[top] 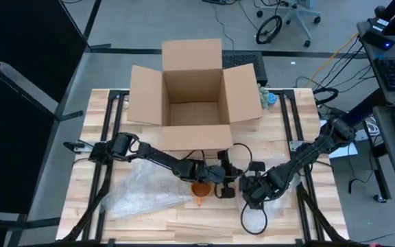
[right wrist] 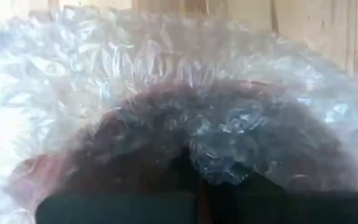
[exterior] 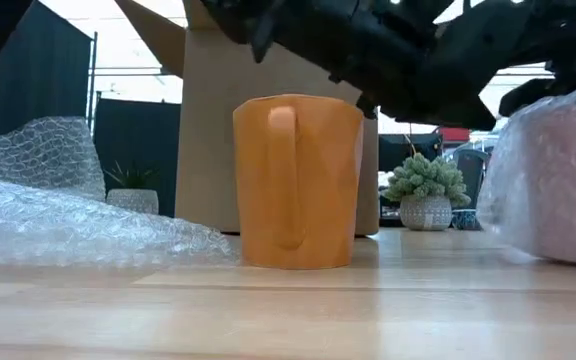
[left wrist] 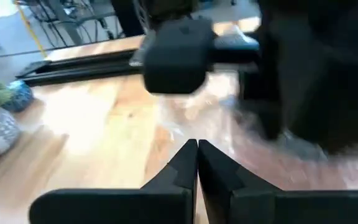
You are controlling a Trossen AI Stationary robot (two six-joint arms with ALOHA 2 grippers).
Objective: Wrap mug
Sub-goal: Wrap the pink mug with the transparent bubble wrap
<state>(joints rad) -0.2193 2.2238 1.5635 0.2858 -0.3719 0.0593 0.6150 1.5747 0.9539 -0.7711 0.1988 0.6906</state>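
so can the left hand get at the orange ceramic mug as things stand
Probably yes. The left hand hangs just past the orange ceramic mug, fingers closed, with nothing between them. The clear bubble wrap sheet lies off to one side, and the right hand is on the other.

one orange mug [exterior: 297, 181], one cardboard box [top: 194, 94], two bubble wrap sheets [top: 142, 186], two potted plants [exterior: 426, 192]

Orange mug [exterior: 297, 182] stood upright on wooden table, handle facing low camera, just in front of cardboard box. Clear bubble wrap sheet [top: 142, 189] lay crumpled and spread beside mug, on left arm's side. Second bubble wrap bundle [exterior: 553, 185] lay on mug's other side, pinkish-red inside
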